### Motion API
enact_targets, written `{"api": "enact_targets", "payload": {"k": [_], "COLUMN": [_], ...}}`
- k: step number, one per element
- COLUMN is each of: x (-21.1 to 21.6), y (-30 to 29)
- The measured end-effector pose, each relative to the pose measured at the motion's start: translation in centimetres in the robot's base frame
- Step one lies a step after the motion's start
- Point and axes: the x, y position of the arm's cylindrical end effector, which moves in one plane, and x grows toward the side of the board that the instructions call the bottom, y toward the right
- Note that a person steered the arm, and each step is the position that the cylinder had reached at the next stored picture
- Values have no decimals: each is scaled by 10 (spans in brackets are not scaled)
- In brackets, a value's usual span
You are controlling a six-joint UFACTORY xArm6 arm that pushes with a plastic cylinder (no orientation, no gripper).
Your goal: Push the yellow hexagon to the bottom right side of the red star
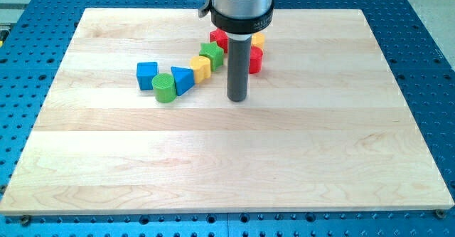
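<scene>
My tip (237,99) rests on the wooden board (227,159), just below the cluster of blocks. A yellow block (201,68), which looks like a heart, lies to the tip's upper left, between a blue triangle (183,79) and a green star (211,53). A red block (218,38) sits above the green star, partly behind the rod; its shape is unclear. Another red block (255,60) sits just right of the rod. A second yellow block (258,42) shows above it, mostly hidden. The tip touches no block.
A green cylinder (164,87) and a blue cube (147,74) end the row of blocks on the view's left. The arm's wide body (242,6) covers the board's top middle edge. A blue perforated table (426,66) surrounds the board.
</scene>
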Motion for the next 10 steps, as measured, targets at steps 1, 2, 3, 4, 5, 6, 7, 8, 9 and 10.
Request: {"api": "enact_targets", "payload": {"k": [1,2,3,4,5,6,7,8,9,10], "x": [2,12,23,33,61,96,97,118,125,135], "y": [1,6,7,7,-9,-64,-84,-105,-102,-28]}}
